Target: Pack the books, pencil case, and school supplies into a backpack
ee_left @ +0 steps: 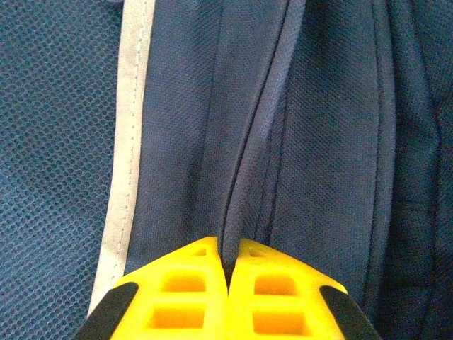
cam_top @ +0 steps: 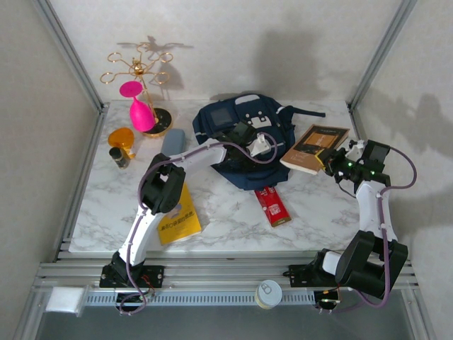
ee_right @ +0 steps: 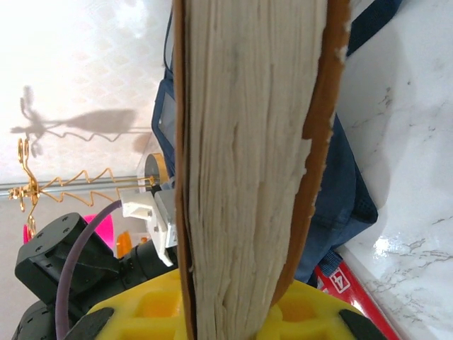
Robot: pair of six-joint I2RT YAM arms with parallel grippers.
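Left fingers (ee_left: 184, 299) pinch shut on a fold of the backpack (cam_top: 237, 120), mid-surface toward the far edge. Right fingers (ee_right: 163, 326) grip the brown-black book (ee_right: 248, 177) near the right edge. Lifting the fold should widen the opening for the book.

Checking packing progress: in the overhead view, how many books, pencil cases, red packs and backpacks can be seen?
Books: 2 (yellow book, brown-black book)
Pencil case: 1
Red pack: 1
Backpack: 1
Total: 5

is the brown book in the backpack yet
Out: the right gripper holds the brown-black book by its edge, beside the backpack.
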